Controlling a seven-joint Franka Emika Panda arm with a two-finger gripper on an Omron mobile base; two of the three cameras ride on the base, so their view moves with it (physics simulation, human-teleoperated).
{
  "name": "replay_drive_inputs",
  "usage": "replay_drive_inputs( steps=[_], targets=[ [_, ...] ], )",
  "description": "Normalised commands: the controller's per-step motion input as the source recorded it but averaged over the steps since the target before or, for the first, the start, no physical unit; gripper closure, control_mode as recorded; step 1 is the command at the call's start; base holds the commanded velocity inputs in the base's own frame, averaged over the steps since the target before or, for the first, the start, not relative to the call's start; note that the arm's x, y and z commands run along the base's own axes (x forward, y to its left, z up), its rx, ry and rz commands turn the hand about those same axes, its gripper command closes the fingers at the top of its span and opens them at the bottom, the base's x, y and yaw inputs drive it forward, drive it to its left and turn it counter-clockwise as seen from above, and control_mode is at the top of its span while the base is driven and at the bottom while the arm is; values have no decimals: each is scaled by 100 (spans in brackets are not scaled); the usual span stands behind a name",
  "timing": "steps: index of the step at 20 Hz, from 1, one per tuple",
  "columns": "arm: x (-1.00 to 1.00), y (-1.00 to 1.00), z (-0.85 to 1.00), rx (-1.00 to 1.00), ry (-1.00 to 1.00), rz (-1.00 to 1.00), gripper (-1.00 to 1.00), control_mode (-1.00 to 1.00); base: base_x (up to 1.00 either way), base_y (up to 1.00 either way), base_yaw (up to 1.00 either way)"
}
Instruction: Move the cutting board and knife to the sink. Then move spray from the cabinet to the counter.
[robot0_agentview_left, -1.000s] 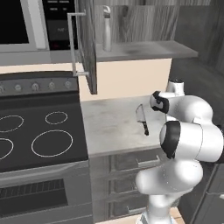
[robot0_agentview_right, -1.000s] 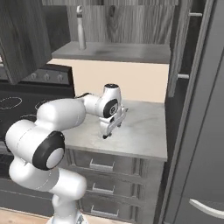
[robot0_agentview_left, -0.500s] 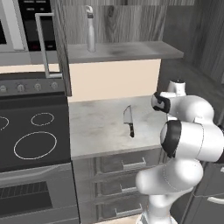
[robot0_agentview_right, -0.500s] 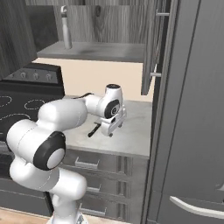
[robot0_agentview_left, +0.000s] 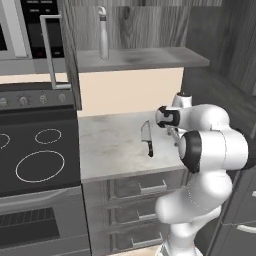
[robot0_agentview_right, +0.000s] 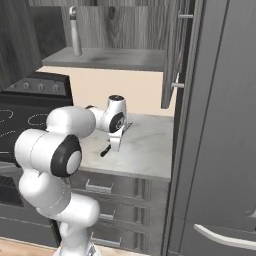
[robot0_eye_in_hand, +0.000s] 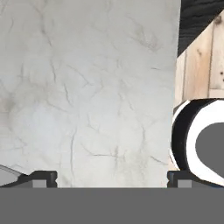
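The knife (robot0_agentview_left: 147, 138) is lying on the pale marbled bench (robot0_agentview_left: 110, 145), black handle toward the front edge, just at nine o'clock of our hand (robot0_eye_in_hand: 112, 177). We are holding the hand's fingers (robot0_eye_in_hand: 41, 178) fully apart over bare bench, gripping nothing. The spray (robot0_agentview_left: 103, 33) is standing upright on the open cabinet's (robot0_agentview_left: 142, 57) shelf, at eleven o'clock above the knife. We are reading no labels. Since the earlier frames our base has been driving, so the whole scene is sitting further left.
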Motion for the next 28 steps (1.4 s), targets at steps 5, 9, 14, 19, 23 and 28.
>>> replay_drive_inputs(
  steps=[5,9,14,19,23,28],
  targets=[
    [36,39,-10,-1,0,83,-100,-100,0,0,0],
    [7,13,-19,-1,0,100,-100,-100,0,0,0],
    [9,8,0,-19,0,89,-100,-100,0,0,0],
    [34,1,-15,-23,0,45,-100,-100,0,0,0],
    [23,4,-51,-2,-3,12,-100,-100,0,0,0],
    [3,6,-42,2,-3,-3,-100,-100,0,0,0]
  ],
)
